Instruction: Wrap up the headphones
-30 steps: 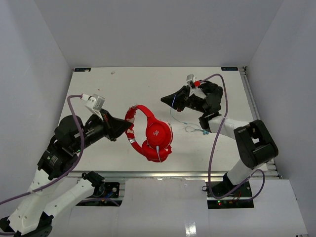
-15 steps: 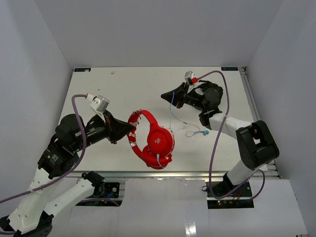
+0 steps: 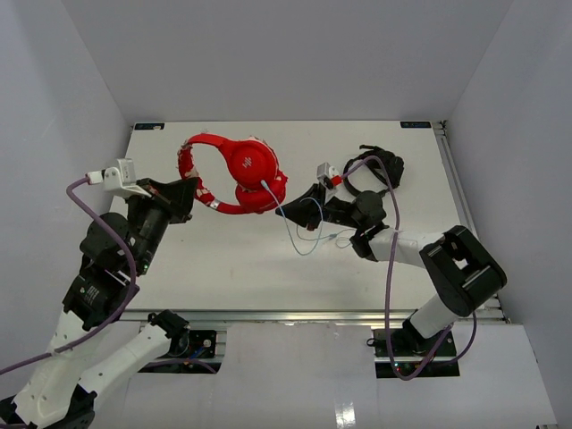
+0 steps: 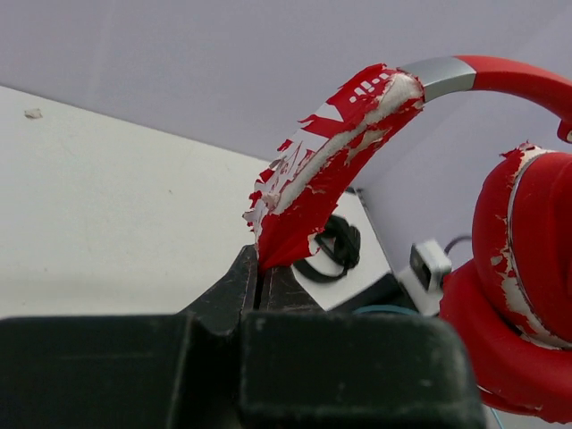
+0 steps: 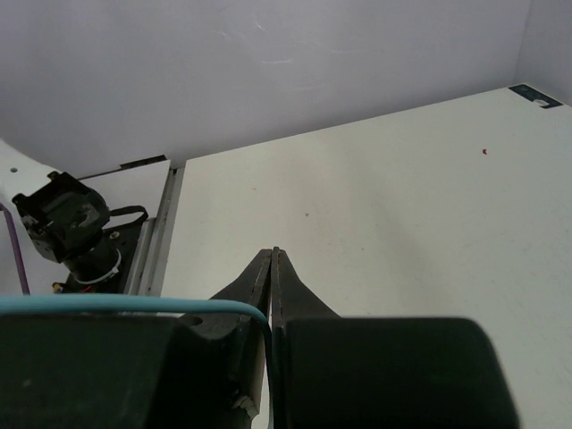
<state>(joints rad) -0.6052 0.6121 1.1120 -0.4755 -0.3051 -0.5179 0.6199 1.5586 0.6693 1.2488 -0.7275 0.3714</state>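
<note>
Left gripper point(image 3: 189, 195) is pressed tight on the peeling end of the headband. The headphones point(image 3: 239, 165) hang off it, raised above the table point(image 3: 223, 259), out at two o'clock from that gripper in the overhead view. The band's arc runs roughly nine-to-three, with the earcups stacked at its three o'clock end.

Right gripper point(image 3: 308, 198) has its jaws pressed together, and the pale cable point(image 3: 288, 228) runs straight into the seam, so I read that as a pinch on it. From there the earcups sit near, at ten o'clock. The cable leaves the upper cup, sags toward six and loops back up to me.

So my right arm is the nearer one to carry the wire, and each lap has to cross that nine-to-three line. The slack looks loose, so I'd draw it taut first or it may snag.
</note>
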